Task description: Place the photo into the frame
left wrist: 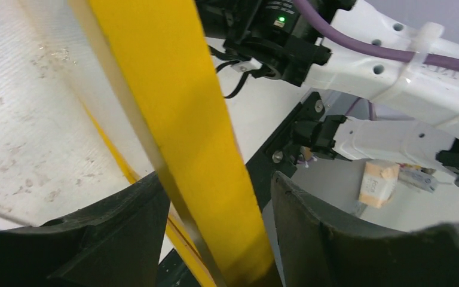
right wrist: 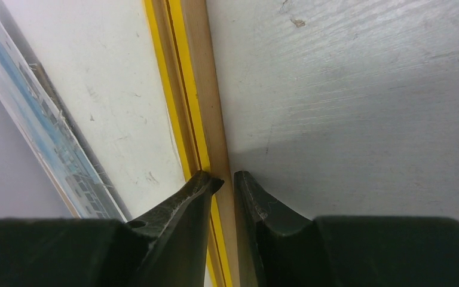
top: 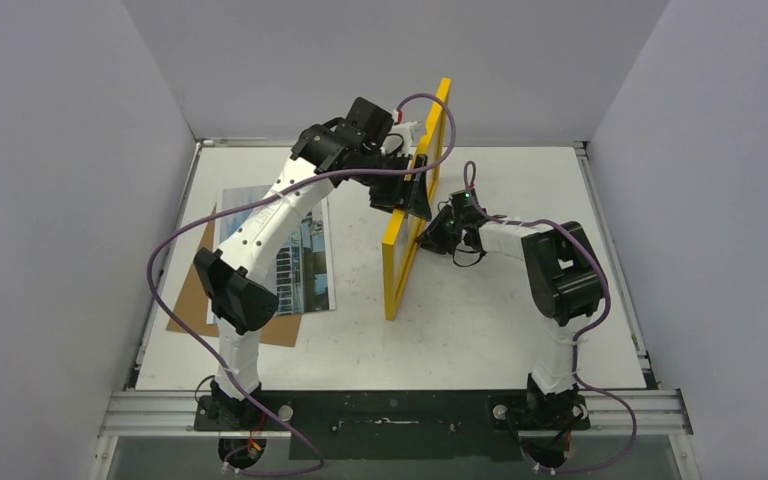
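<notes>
The yellow frame (top: 397, 270) stands upright on its long edge in the middle of the table, running front to back. My left gripper (top: 407, 190) is closing on its upper bar; in the left wrist view the yellow bar (left wrist: 173, 107) passes between the two fingers of that gripper (left wrist: 221, 227). My right gripper (top: 428, 238) comes in from the right, low down, and is shut on the frame's light wood edge (right wrist: 200, 89), with its tips (right wrist: 227, 179) nearly together. The photo (top: 305, 260) lies flat, picture up, at the left, partly under my left arm; it also shows in the right wrist view (right wrist: 42, 131).
A brown backing board (top: 192, 300) lies under the photo, sticking out at its left and front. Grey walls close the table on three sides. A metal rail (top: 400, 405) runs along the front edge by the arm bases.
</notes>
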### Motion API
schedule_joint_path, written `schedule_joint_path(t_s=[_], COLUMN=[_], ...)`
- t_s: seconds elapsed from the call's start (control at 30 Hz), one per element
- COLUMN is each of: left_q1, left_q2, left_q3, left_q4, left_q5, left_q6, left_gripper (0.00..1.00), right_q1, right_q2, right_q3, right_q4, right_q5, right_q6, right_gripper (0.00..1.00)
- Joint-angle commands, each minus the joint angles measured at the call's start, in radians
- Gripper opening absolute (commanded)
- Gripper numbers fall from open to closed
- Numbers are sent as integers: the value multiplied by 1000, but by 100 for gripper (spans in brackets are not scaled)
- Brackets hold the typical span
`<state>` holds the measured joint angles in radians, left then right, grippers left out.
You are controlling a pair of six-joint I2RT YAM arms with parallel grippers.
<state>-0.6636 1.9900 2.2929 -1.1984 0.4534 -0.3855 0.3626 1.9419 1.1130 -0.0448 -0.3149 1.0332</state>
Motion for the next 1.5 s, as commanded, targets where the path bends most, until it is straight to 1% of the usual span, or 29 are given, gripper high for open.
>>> schedule_joint_path(t_s=[0.0,0.13,0.2,0.23,0.27,0.43,0.6,0.7,0.77,0.83,0.93,1.0,1.07,1.1,1.13,1.2,1.23,1.33,1.47], left_q1=[20,38,54,59,61,61,60,60,59,61,61,62,68,75,83,105,116,142,148], left_q2=[19,9,-6,-14,-19,2,10,2,1,5,10,10,5,1,-3,-15,-22,-52,-63], left_q3=[-57,-111,-153,-172,-170,-90,-49,-41,-32,-16,-9,-9,-14,-19,-23,-36,-44,-74,-119], left_q4=[63,128,198,218,204,63,-13,-16,-12,-13,-12,-24,-35,-36,-35,-28,-19,20,69], left_q5=[187,294,353,344,292,127,-4,-26,-26,-22,-12,-39,-61,-67,-67,-48,-34,23,79], left_q6=[7,-36,-88,-98,-92,-24,18,25,26,25,22,22,24,21,14,1,-7,-22,-26], left_gripper=[57,51,50,50,50,50,51,55,56,53,52,52,51,48,46,45,47,59,65], right_q1=[13,12,10,11,10,12,12,11,11,11,12,10,10,7,4,0,-4,-11,-16], right_q2=[55,57,56,54,54,56,50,42,36,33,26,20,14,13,10,-1,-6,-16,-3], right_q3=[1,-1,-2,-4,-4,-6,-3,1,1,-1,-9,-14,-20,-23,-27,-37,-40,-44,-41], right_q4=[-75,-75,-75,-75,-74,-73,-80,-82,-78,-60,-43,-38,-37,-36,-35,-32,-35,-44,-52], right_q5=[60,59,59,59,57,54,57,56,53,42,33,32,33,32,30,32,35,43,39], right_q6=[-30,-30,-30,-32,-33,-35,-47,-59,-62,-61,-58,-61,-62,-61,-59,-56,-55,-62,-66], right_gripper=[22,22,23,23,23,23,24,26,29,32,37,40,42,41,42,42,42,42,42])
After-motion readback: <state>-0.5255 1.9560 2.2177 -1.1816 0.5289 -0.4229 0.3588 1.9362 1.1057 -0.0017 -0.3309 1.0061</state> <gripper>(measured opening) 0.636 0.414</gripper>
